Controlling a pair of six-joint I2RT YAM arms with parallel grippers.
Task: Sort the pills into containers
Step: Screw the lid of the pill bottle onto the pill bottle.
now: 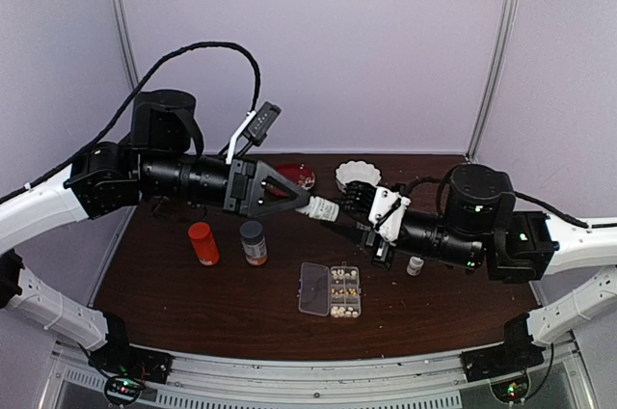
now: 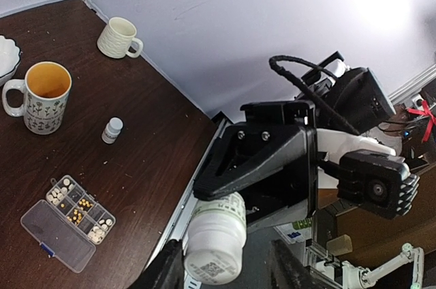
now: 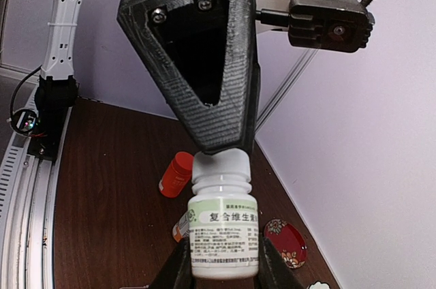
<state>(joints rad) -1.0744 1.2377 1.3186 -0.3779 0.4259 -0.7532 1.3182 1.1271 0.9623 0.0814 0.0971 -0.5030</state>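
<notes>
Arms raised, meeting mid-air above counter [image 1: 174,284], right gripper [image 3: 223,265] clamped on white pill bottle [image 3: 221,227], left gripper [image 1: 307,203] with jaws apart astride its cap end, pills [image 1: 339,279] in open pill box [image 1: 314,293] on counter below.

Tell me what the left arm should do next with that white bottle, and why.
Probably close the left gripper on the cap of the white bottle. Its jaws straddle the cap with a gap on one side, while the right gripper clamps the body, so twisting cannot start yet.
</notes>
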